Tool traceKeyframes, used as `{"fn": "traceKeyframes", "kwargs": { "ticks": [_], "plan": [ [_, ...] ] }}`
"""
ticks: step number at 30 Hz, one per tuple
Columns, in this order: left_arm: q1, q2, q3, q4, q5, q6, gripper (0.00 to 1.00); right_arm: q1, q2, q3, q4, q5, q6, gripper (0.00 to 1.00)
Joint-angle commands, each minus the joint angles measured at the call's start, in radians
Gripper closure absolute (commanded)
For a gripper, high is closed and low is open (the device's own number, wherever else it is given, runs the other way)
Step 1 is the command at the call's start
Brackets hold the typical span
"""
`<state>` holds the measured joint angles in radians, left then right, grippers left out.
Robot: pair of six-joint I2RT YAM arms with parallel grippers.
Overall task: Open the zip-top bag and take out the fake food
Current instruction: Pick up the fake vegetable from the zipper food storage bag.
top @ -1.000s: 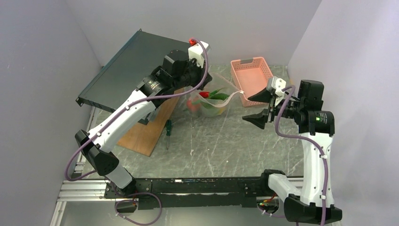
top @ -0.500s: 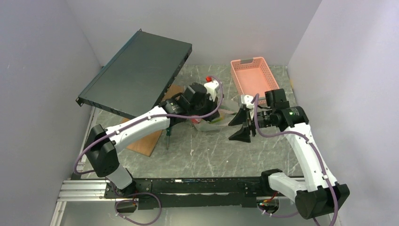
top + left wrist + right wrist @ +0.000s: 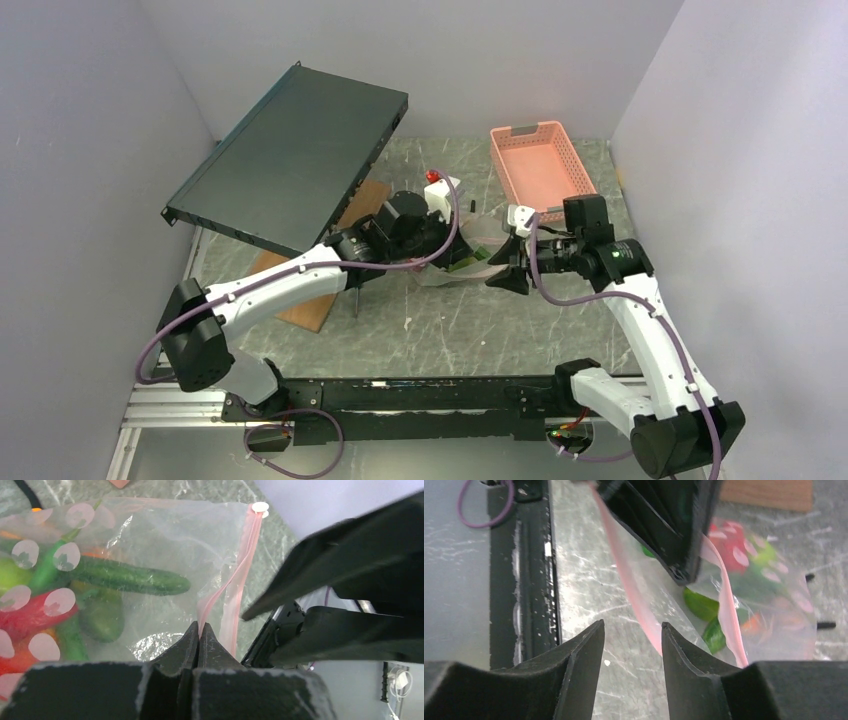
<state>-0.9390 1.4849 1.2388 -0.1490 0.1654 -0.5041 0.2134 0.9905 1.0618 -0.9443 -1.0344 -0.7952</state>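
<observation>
At upper left of the overhead view the dark flat panel (image 3: 290, 150) leaned as it had a second earlier, but the left gripper near it had moved. The left gripper (image 3: 199, 630), which had been holding the zip-top bag (image 3: 165, 535) aloft near the panel's edge, had come down to mid-frame, its jaws pressed together on the pink zip strip (image 3: 240, 580). The bag now lay slumped on the grey table (image 3: 450, 330) at centre. The fake food (image 3: 35, 615) was all inside it, a green cucumber (image 3: 130, 577) lying across the clear plastic. From the right, the right gripper (image 3: 633, 635) had swung in from beside the pink basket (image 3: 520, 135), upper right, to just beside the bag's mouth. Its jaws, wide a second before, had narrowed but stood apart with nothing clamped between them, the strip running just past one finger. The move looked like a bid for the opposite lip, so both arms could pull the mouth apart. The two pink edges already appeared to gape slightly, though no food had come out.
</observation>
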Motion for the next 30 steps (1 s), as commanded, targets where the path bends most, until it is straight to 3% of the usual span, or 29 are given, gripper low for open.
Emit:
{"fn": "traceKeyframes", "kwargs": {
  "ticks": [1,7,13,20,26,30],
  "plan": [
    [-0.028,-0.039,-0.045,0.126,-0.018,-0.068,1.0,0.005,-0.03,-0.098,0.227,0.136,0.161,0.53],
    [-0.055,-0.012,-0.075,0.186,-0.036,-0.105,1.0,-0.005,-0.054,-0.181,0.451,0.268,0.356,0.57],
    [-0.067,0.002,-0.092,0.203,-0.058,-0.118,1.0,-0.026,-0.081,-0.158,0.4,0.045,0.353,0.57],
    [-0.073,-0.01,-0.114,0.211,-0.085,-0.122,1.0,-0.101,-0.083,-0.161,0.434,-0.074,0.426,0.57],
    [-0.077,-0.015,-0.127,0.231,-0.092,-0.126,1.0,-0.138,-0.091,-0.258,0.602,0.102,0.61,0.53],
    [-0.082,-0.021,-0.125,0.239,-0.106,-0.12,1.0,-0.137,-0.085,-0.306,0.667,0.118,0.673,0.55]
  ]
}}
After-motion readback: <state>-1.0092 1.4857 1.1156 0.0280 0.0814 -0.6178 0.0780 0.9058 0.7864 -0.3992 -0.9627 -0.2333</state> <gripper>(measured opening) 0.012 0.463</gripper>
